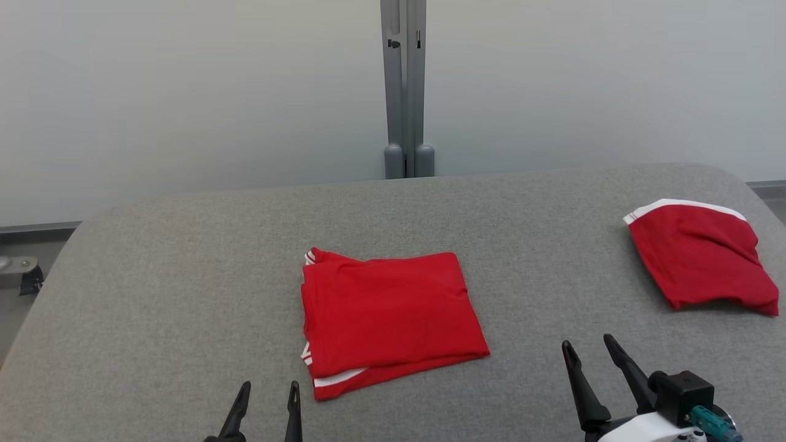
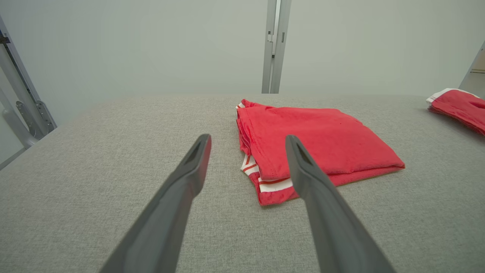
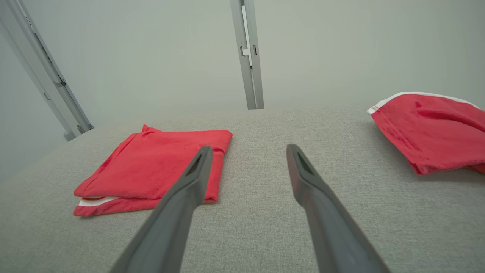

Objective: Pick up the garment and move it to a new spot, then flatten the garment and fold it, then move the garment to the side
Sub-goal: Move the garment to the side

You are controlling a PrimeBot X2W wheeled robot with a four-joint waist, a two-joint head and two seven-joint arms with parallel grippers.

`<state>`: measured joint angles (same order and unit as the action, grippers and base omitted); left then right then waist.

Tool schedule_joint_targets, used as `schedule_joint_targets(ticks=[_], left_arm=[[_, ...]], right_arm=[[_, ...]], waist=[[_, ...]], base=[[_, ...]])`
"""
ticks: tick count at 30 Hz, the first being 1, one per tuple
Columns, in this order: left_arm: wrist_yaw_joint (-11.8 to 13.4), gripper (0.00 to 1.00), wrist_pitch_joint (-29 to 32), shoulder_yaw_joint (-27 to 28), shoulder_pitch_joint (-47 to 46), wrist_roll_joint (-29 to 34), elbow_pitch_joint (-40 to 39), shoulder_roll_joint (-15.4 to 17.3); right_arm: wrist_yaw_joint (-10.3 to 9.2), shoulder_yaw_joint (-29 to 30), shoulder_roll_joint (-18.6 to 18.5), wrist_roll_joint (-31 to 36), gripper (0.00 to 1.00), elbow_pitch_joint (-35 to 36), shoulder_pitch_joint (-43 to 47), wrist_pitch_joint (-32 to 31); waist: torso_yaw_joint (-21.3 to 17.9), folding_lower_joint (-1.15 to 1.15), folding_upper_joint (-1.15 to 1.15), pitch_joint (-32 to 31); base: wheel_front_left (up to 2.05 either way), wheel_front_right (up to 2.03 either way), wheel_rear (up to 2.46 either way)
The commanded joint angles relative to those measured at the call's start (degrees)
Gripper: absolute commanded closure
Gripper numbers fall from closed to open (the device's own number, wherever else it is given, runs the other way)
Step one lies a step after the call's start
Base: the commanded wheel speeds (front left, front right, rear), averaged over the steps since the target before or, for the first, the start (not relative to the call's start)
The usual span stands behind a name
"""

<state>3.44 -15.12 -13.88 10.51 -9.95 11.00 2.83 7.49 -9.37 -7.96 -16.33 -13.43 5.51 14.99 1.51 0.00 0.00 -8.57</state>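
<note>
Left gripper (image 1: 270, 385), right gripper (image 1: 586, 341): both wide open, empty, at front edge of counter (image 1: 184, 276). Folded red garment (image 1: 390, 319) mid-counter. Looks soft, light, layers probably slide. I'd pinch stacked striped hem, near-left corner.

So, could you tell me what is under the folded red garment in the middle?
The folded red garment lies on the grey table. Beneath its top layer a white-trimmed edge peeks out at the near side; the inner folds and the table directly underneath are covered.
</note>
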Motion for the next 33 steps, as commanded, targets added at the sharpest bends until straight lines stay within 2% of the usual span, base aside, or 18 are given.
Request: schedule_joint_targets(ticks=[1, 25, 33], left_arm=[[-0.35, 0.00, 0.00, 0.06, 0.77, 0.07, 0.03, 0.14], [-0.90, 0.00, 0.00, -0.41, -0.21, 0.58, -0.17, 0.14], [-0.80, 0.00, 0.00, -1.45, -1.52, 0.30, -0.34, 0.14]], right_arm=[[0.01, -0.10, 0.06, 0.23, 0.00, -0.14, 0.59, 0.25], [0.00, -0.07, 0.35, -0.14, 0.00, -1.21, -0.19, 0.25], [0.00, -1.64, -0.10, -3.72, 0.00, -6.24, -4.87, 0.23]], waist=[[0.05, 0.00, 0.00, 0.04], [2.31, 0.00, 0.00, 2.61], [3.65, 0.00, 0.00, 5.33]], base=[[0.00, 0.00, 0.00], [0.00, 0.00, 0.00], [0.00, 0.00, 0.00]])
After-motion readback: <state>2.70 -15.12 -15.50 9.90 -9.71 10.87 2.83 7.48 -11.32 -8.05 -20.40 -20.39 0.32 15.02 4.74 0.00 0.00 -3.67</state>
